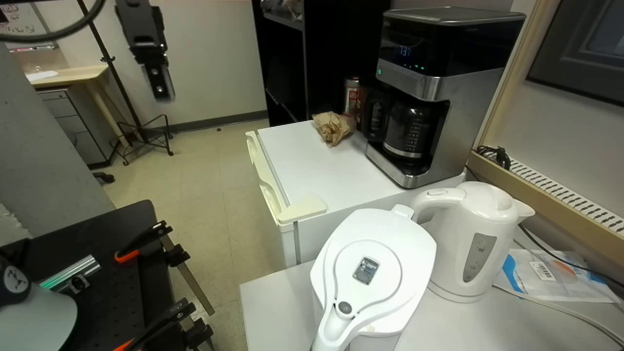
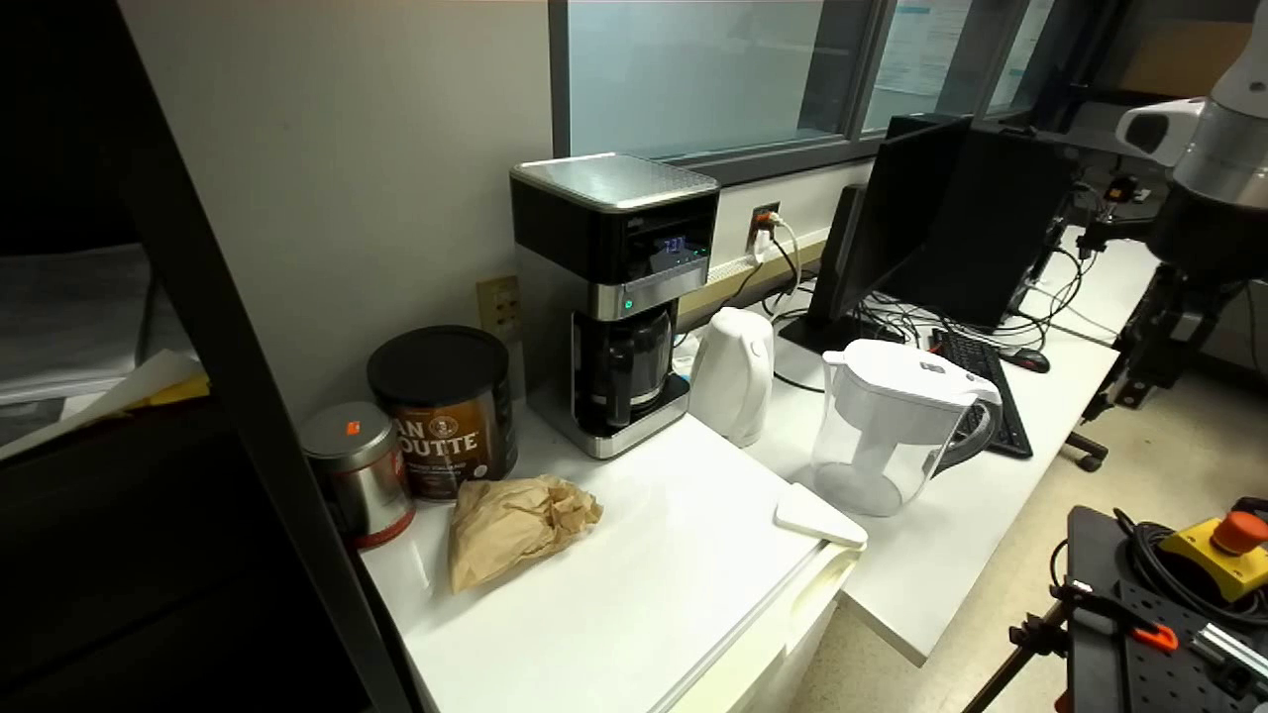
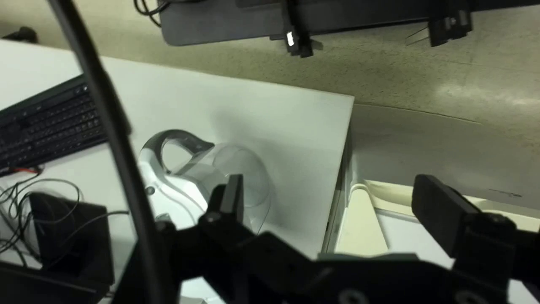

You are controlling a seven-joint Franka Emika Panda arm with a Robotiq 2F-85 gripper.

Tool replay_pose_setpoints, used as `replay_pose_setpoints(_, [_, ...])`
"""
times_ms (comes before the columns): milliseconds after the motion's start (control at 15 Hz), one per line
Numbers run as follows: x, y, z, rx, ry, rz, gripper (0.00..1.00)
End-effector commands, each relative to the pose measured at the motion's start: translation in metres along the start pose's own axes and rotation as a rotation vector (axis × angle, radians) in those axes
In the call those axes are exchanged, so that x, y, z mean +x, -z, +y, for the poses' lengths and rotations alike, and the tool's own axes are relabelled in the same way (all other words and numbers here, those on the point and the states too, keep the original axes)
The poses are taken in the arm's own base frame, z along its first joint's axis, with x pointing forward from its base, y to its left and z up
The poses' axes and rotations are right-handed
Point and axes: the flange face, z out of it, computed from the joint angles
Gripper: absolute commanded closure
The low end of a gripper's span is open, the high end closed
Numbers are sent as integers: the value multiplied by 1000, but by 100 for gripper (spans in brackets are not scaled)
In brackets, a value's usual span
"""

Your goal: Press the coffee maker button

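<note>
The coffee maker (image 1: 473, 112) is a boxy black and silver machine standing on a white fridge top; it also shows in an exterior view (image 2: 560, 233). Its display reads in blue with small green lights. A round green-lit button (image 1: 379, 71) sits on the silver front band, also seen in an exterior view (image 2: 628, 304). The dark glass carafe (image 1: 407, 129) is in its lower part. My gripper (image 1: 161, 90) is raised in the air, well apart from the coffee maker. In the wrist view my gripper (image 3: 331, 190) is open and empty. The coffee maker is out of the wrist view.
A white kettle (image 1: 468, 243) and a water filter pitcher (image 2: 872, 426) stand on the desk beside the fridge (image 1: 317, 170). A paper bag (image 2: 515, 530) and coffee cans (image 2: 441, 416) sit near the coffee maker. A dark shelf (image 1: 326, 58), monitors (image 2: 892, 218) and a keyboard (image 3: 50, 122) are around.
</note>
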Motion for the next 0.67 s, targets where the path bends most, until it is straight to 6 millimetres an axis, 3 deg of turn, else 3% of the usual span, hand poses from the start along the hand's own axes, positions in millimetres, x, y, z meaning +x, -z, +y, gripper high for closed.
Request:
replay_pose_setpoints(0, [29, -7, 4, -108, 164, 65, 22])
replay_pose_setpoints(200, [53, -10, 2, -205, 260, 175, 40])
replay_pose_setpoints(600, [102, -9, -2, -297, 386, 397, 87])
